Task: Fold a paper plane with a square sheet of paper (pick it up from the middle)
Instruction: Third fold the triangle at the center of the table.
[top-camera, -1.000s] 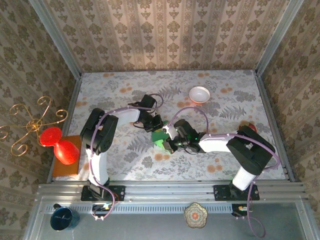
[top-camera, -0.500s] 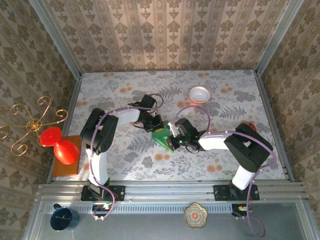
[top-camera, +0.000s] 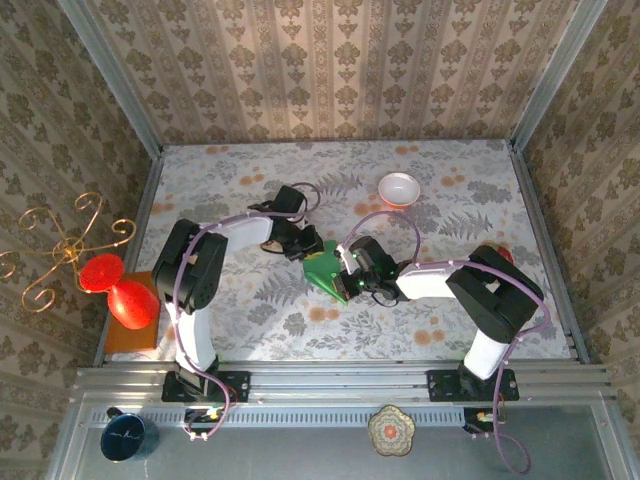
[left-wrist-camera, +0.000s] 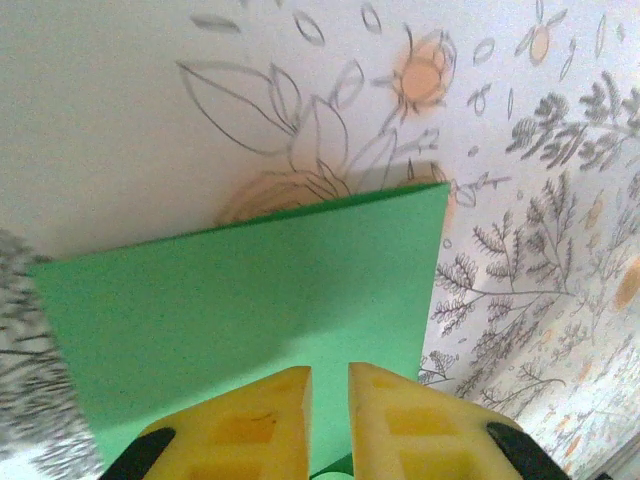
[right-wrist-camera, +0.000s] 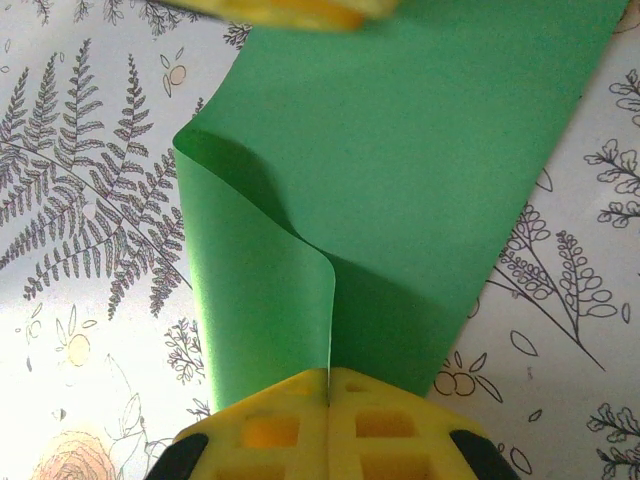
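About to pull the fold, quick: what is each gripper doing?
Left gripper: nearly shut over the green paper; grip cannot be told.
Right gripper: shut on the paper's curl.

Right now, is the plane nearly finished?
Not yet. Done: the paper lies on the table, one side curled over. In hand: the right gripper pinches its near edge, the left gripper is at the far end. Left: no sharp creases or pointed nose show, so nearly all the folding.

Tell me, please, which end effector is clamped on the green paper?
The right end effector, closed tight on the green paper; the left end effector shows a gap.
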